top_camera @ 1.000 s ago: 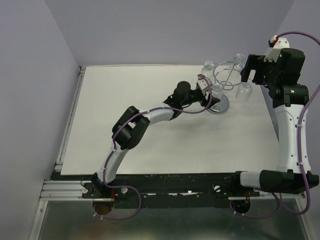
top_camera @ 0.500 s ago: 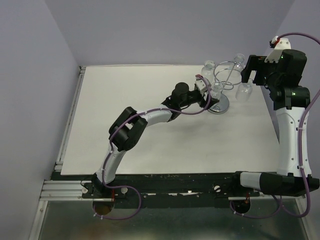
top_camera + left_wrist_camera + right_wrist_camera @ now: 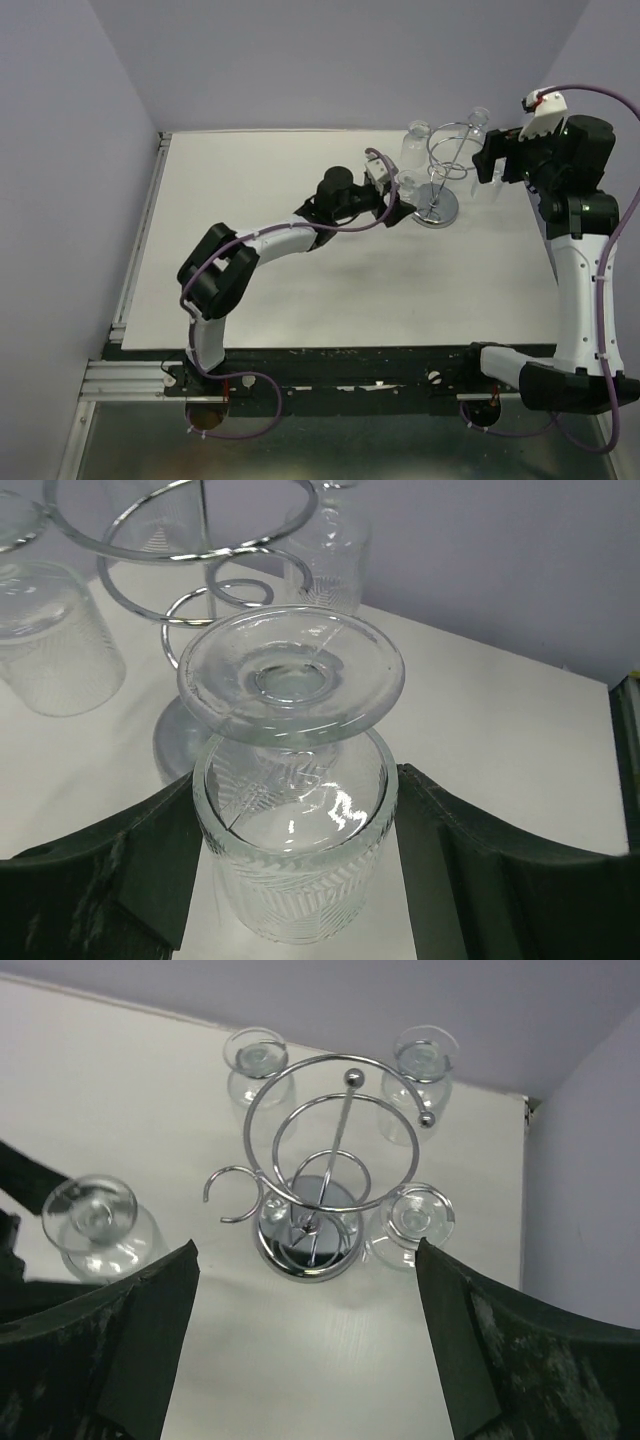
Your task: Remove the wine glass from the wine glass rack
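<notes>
The chrome wine glass rack [image 3: 441, 168] stands at the table's back right, with its round mirrored base [image 3: 310, 1240] and looped ring top [image 3: 330, 1130]. My left gripper [image 3: 393, 197] is shut on a clear ribbed wine glass [image 3: 295, 810], held upside down by its bowl with the foot on top. The glass [image 3: 95, 1225] hangs free to the left of the rack, apart from the empty hook [image 3: 230, 1195]. My right gripper [image 3: 305, 1360] is open and empty, high above the rack, looking down on it.
Three more wine glasses still hang upside down on the rack: one at back left [image 3: 257, 1065], one at back right [image 3: 420, 1065], one at front right [image 3: 410, 1222]. The purple walls stand close behind and right of the rack.
My left gripper has pulled the wine glass to the left, off its hook and away from the rack. The right arm has shifted slightly left above the rack.
</notes>
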`<action>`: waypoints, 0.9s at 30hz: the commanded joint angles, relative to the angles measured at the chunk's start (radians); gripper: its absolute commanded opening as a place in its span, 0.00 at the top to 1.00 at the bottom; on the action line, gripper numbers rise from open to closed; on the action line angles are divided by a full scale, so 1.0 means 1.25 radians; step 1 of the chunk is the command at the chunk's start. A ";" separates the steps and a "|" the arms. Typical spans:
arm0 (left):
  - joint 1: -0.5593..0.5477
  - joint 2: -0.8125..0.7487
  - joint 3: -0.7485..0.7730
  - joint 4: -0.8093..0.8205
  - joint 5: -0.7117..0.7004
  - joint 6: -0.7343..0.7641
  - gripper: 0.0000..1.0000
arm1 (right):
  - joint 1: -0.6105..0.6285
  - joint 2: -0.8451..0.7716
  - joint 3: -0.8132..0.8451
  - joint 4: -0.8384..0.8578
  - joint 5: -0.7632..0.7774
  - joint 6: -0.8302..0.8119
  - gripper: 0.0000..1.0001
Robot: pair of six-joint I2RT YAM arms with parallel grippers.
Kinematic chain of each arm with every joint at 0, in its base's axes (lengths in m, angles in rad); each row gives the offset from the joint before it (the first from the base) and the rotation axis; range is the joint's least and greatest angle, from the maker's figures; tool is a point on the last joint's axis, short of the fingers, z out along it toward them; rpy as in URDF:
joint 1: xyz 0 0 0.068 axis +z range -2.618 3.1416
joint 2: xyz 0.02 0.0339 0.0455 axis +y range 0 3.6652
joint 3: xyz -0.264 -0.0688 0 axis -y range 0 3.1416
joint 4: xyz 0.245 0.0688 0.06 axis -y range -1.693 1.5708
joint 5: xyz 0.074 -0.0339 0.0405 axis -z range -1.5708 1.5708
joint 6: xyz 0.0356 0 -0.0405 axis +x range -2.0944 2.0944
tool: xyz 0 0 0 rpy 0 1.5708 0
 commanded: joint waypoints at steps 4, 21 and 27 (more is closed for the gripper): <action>0.148 -0.206 0.024 -0.189 0.109 -0.217 1.00 | 0.069 -0.088 -0.109 0.119 -0.180 -0.271 0.10; 0.447 -0.195 -0.076 -0.137 0.398 -0.887 1.00 | 0.627 -0.031 -0.481 0.715 0.158 -0.438 0.19; 0.467 -0.197 -0.181 -0.041 0.386 -1.121 1.00 | 0.670 0.105 -0.417 0.738 0.220 -0.368 0.24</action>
